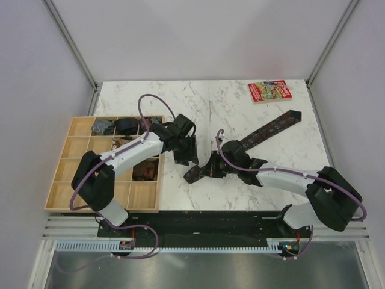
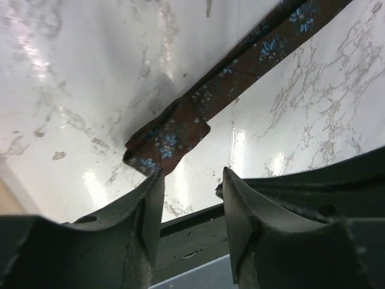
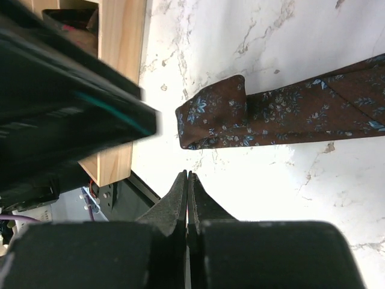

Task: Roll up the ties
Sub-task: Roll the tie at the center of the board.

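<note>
Neither the parted left hand (image 2: 192,179) nor the closed, empty right hand (image 3: 187,176) pins the tie (image 3: 240,117), so its folded end may unfold.

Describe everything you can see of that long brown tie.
The tie is a long, narrow strip of soft-looking dark brown fabric with small blue flowers. It lies flat and diagonal on the marble table, its near end folded over. The open left tool and shut right tool sit beside that end; neither grips it.
</note>
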Action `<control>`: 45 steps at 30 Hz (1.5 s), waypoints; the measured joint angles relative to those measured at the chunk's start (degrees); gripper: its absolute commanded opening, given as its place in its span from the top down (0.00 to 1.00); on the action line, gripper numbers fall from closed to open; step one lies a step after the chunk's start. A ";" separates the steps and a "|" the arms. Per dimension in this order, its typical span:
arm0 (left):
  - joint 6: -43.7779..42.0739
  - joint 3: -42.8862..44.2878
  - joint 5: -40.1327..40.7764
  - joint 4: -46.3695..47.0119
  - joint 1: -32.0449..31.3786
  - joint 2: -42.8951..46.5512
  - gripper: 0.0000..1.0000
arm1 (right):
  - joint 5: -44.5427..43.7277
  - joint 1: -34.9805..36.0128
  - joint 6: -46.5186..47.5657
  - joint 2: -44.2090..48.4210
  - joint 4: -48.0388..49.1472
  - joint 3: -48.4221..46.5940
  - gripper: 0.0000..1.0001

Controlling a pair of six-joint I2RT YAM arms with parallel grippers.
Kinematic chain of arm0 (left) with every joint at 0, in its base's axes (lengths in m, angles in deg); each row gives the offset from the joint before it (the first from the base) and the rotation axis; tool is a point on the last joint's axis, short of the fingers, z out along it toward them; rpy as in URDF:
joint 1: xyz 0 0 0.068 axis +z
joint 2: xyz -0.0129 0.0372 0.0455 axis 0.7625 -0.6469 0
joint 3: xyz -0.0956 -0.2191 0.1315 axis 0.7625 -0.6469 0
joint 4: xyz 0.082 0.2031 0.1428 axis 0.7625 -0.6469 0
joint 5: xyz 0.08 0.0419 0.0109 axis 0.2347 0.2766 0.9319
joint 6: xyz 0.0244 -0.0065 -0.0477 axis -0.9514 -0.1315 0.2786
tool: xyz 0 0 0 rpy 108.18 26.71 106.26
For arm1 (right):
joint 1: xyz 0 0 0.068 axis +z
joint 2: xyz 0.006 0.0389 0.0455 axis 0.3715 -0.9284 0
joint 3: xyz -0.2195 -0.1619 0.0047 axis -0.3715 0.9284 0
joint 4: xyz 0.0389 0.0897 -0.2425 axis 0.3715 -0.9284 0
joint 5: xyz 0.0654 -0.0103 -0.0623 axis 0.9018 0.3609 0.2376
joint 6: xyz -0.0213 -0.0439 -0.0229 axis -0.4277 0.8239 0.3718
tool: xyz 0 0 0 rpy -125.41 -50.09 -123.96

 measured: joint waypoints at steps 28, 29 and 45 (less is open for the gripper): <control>-1.18 -13.35 0.46 -1.99 3.56 14.21 0.62 | 3.54 0.50 -1.07 -17.84 9.25 -6.27 1.00; -1.18 -13.97 -0.11 -1.27 3.54 14.21 0.61 | 3.52 0.50 -1.07 -17.99 9.42 -5.70 1.00; 3.45 -21.90 -5.14 10.95 2.12 11.74 0.59 | 3.41 0.48 -1.05 -19.37 12.87 -2.84 1.00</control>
